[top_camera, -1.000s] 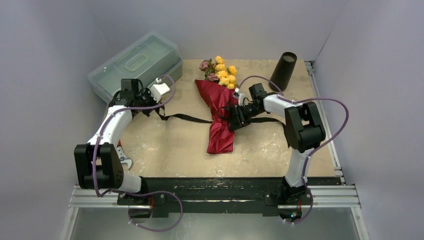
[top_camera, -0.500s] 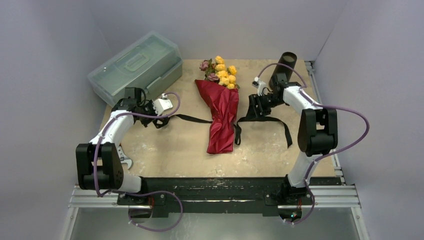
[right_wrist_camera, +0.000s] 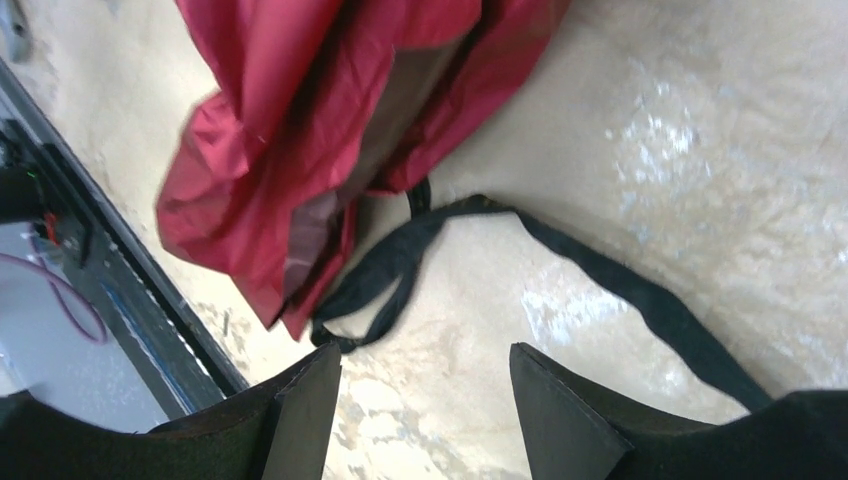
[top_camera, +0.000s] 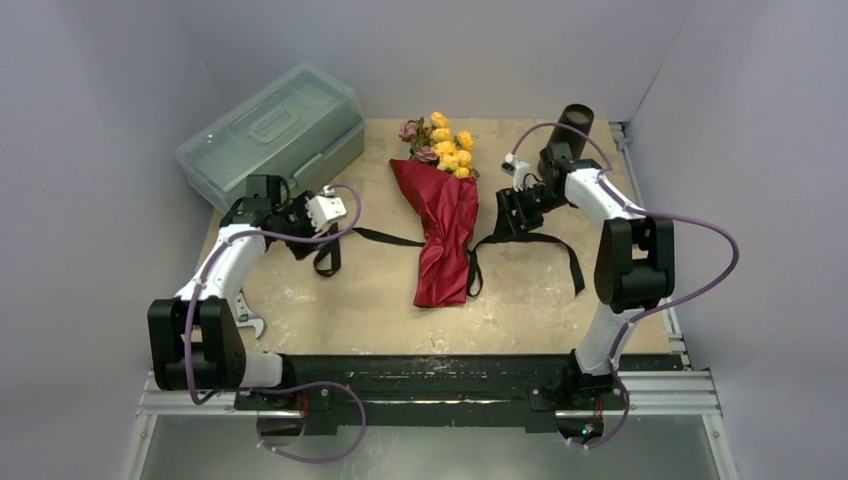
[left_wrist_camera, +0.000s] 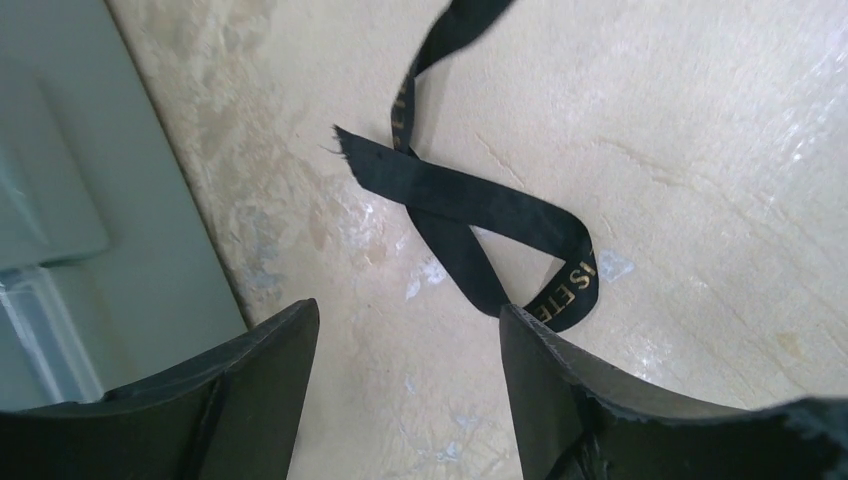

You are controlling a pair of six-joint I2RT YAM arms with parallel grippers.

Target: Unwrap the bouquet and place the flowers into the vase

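We hold nothing, left tool [left_wrist_camera: 405, 330] and right tool [right_wrist_camera: 425, 365] spread wide; the ribbon [right_wrist_camera: 610, 275] (tucked against the bouquet [right_wrist_camera: 300, 120]) may snag, dragging it.

Bouquet [top_camera: 445, 215] and ribbon [top_camera: 385, 237] block the middle; box [top_camera: 270, 125] and vase [top_camera: 577, 115] occupy far corners.

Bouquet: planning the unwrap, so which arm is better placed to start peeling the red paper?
Right, probably. The right arm has open jaws just beside the bouquet, whose red paper shows in its wrist view; the left arm sits farther off, over the loose ribbon.
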